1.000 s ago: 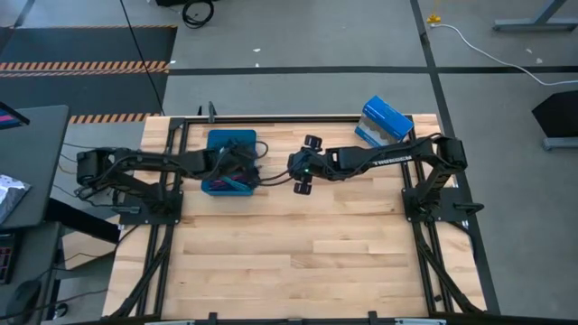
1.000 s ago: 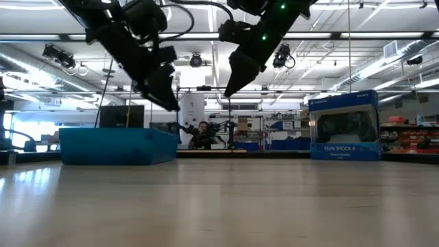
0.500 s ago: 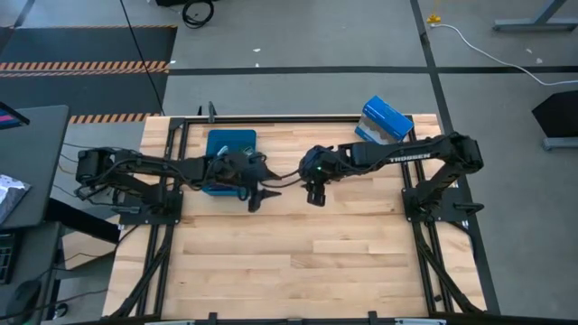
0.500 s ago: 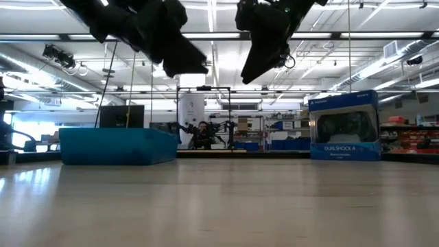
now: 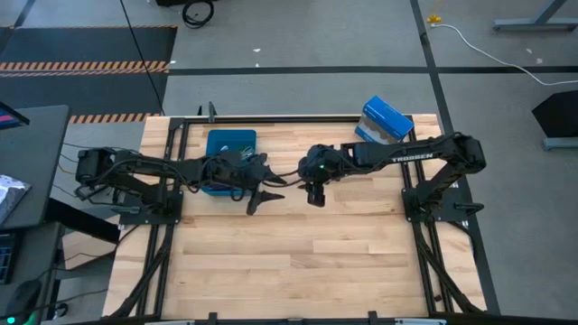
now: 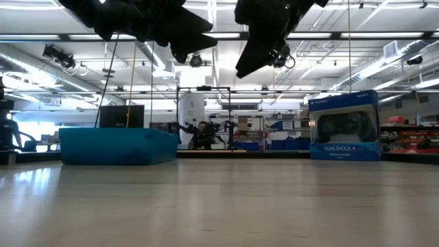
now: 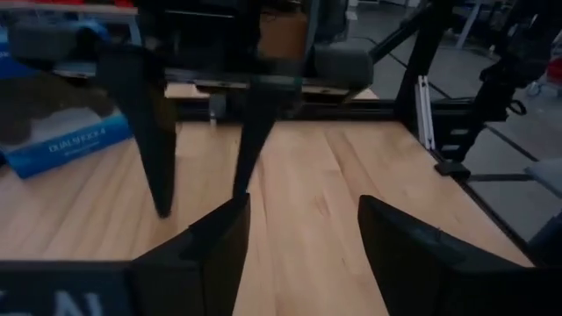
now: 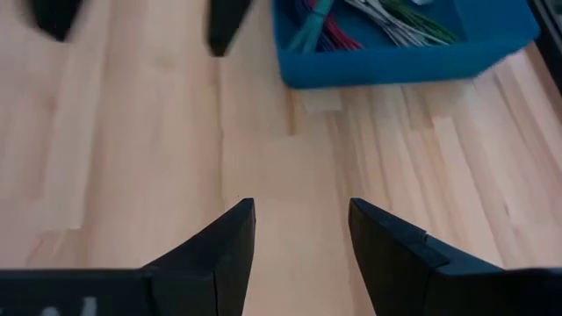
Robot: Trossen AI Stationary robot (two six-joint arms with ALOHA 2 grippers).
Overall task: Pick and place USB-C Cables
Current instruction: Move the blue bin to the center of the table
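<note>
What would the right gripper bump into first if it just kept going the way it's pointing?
Probably the bare wooden table. The right gripper is open with nothing between its fingers, angled down at the boards just short of the blue tray holding the cables; depth is hard to judge.

Counter [image 5: 298, 253]: light wood planks, smooth, slight sheen. Tray [image 8: 413, 60]: blue matt plastic. Box [image 6: 343, 127]: glossy printed cardboard. Tool fingers [image 8: 386, 241]: matt black plastic.

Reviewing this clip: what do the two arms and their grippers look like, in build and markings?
Both arms are black, jointed and slender, on black frame mounts at the table's sides. The right arm carries white lettering along its forearm and a small green light near the wrist; loose black cables run along the left arm. The left gripper and the right gripper each end in two flat, dark, wedge-shaped fingers.
</note>
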